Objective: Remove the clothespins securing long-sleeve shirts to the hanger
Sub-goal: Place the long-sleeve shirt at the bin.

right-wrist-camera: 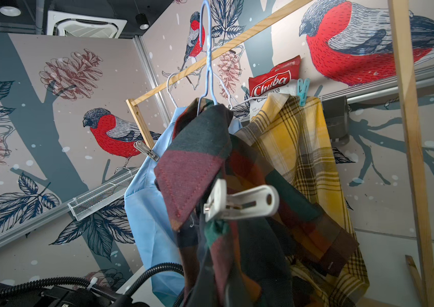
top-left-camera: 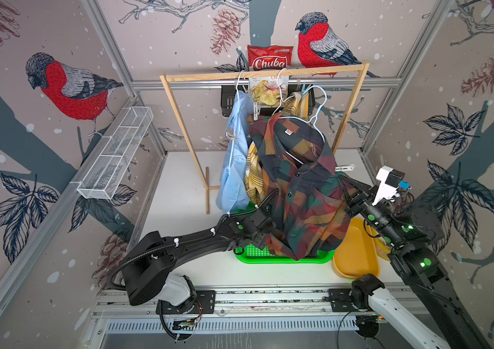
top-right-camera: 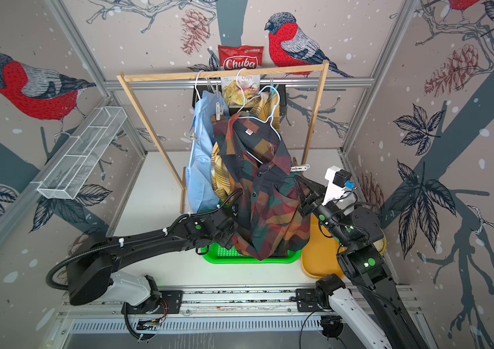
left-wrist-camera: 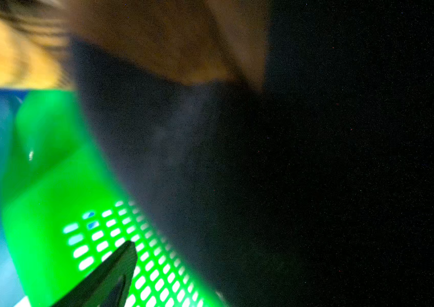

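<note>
Left jaws stand wide open under the dark plaid shirt (top-left-camera: pixel 303 196) above the green tray (top-left-camera: pixel 285 260), right jaws closed near its white clothespin (right-wrist-camera: pixel 239 203), clipped at the shoulder; next, I reckon, I open and pinch it.

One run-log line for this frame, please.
left gripper: open, hidden by dark plaid shirt, over green tray | right gripper: shut, at shirt's side | white clothespin: clipped on shirt
</note>
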Controlling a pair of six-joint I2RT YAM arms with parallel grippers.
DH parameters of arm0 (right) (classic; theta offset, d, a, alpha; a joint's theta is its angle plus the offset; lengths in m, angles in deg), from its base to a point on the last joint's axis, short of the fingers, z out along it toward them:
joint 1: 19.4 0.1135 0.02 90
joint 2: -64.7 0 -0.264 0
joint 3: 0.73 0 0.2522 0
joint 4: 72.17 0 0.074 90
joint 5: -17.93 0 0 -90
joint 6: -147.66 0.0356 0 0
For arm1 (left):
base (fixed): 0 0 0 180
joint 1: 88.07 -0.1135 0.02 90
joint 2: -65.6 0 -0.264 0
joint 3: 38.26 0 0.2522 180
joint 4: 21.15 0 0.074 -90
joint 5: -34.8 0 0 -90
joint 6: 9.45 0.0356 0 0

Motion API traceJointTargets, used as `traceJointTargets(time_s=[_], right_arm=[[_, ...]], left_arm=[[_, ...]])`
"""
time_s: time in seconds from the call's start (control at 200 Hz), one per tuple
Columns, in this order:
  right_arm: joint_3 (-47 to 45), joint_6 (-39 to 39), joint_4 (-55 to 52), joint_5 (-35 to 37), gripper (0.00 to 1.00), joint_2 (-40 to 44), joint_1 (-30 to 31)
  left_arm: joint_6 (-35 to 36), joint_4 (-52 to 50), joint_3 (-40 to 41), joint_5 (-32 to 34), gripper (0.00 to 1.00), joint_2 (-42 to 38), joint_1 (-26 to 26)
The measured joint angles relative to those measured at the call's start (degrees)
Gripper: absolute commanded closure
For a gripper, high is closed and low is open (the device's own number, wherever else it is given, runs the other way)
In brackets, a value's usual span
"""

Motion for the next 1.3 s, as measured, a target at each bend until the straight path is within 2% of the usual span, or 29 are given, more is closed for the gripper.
traceJointTargets(time_s=[0.205,0.505,0.77,1.301], right_arm=[[-0.68,0.15,0.5,0.81,1.0,0.02,-1.49],[-1.22,0.55,0.13,2.19,1.0,0.9,-5.14],[-0.57,1.62,-0.15,2.36,1.0,0.35,-6.47],[2.29,1.6,-1.84,1.7,1.0,-0.42,-6.56]], left_arm=[[2.45,-4.74,-5.86,8.31,0.04,4.76,1.68],[3.39,-11.08,-7.02,16.83,0.04,6.38,1.81],[5.44,-11.41,-4.83,17.42,0.04,5.95,1.81],[5.46,-11.69,-2.8,15.32,0.04,-1.09,1.68]])
